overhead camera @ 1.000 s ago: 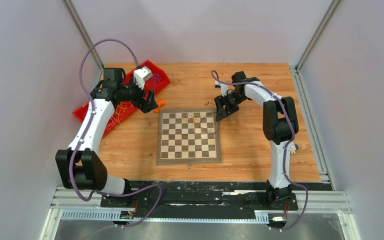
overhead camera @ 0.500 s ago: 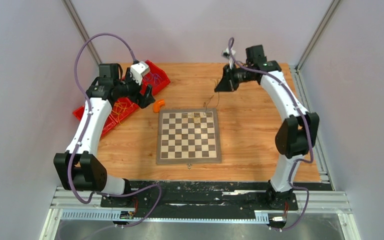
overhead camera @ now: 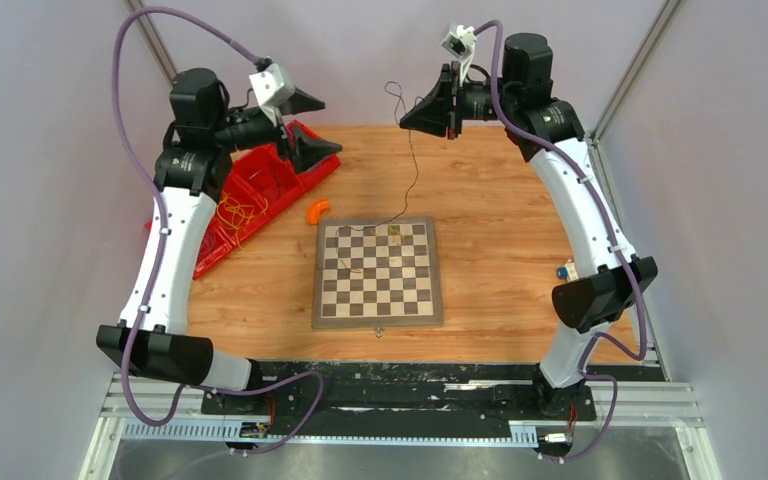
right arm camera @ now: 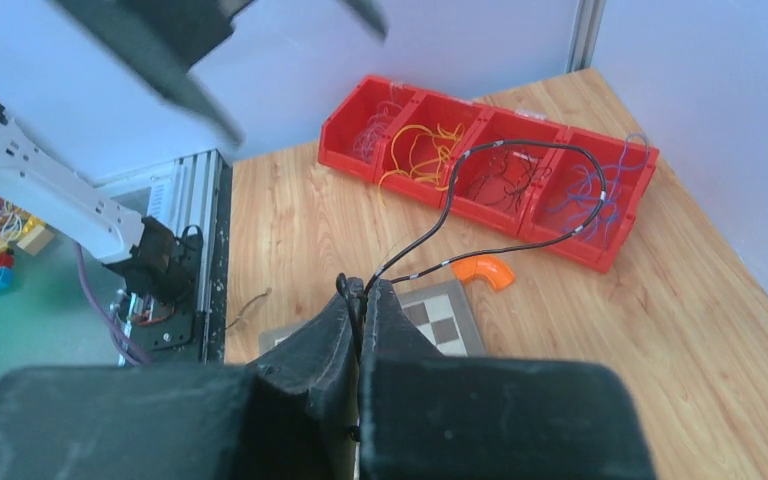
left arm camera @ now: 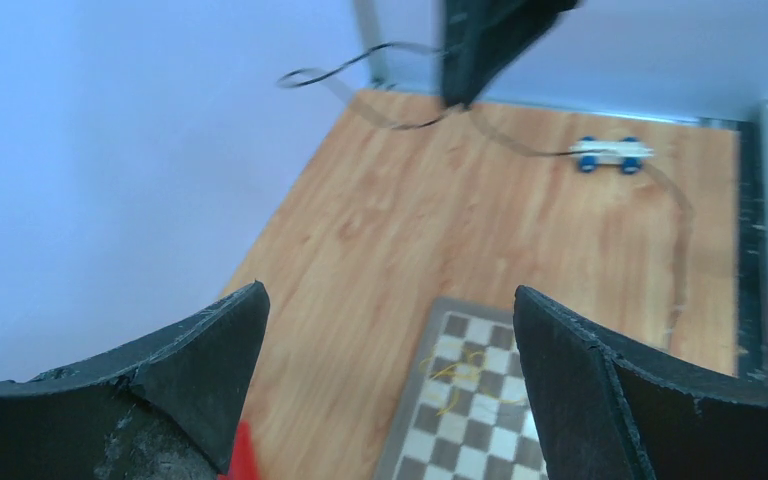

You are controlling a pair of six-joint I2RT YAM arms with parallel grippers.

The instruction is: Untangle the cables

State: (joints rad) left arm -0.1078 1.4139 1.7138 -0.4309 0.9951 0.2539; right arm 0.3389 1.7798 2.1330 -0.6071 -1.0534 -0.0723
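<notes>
Top external view: my right gripper (overhead camera: 407, 120) is high over the far edge of the wooden table, clenched on a thin black cable (overhead camera: 416, 170). The cable hangs slack down to the far edge of the brown-and-cream chessboard (overhead camera: 375, 290). Its lower end lies there, close by a small snarl of thin yellow wires (overhead camera: 395, 232). My left gripper (overhead camera: 330, 127) hovers spread wide and empty above the long red plastic bin (overhead camera: 305, 178).

Left wrist view: both black fingers (left arm camera: 200, 370) stand far apart with nothing between them. The black cable is a blur beyond them, and the yellow snarl sits on the board below.

Right wrist view: the jaws pinch the black cable near one end, and the rest loops free in front of the bin's four compartments.

To lift well, I judge I should raise slowly and watch the board. If the yellow wires rise too, I'd bring the left gripper down to pin them first. A jerk could tighten the snarl or slip the cable from the pinch.
</notes>
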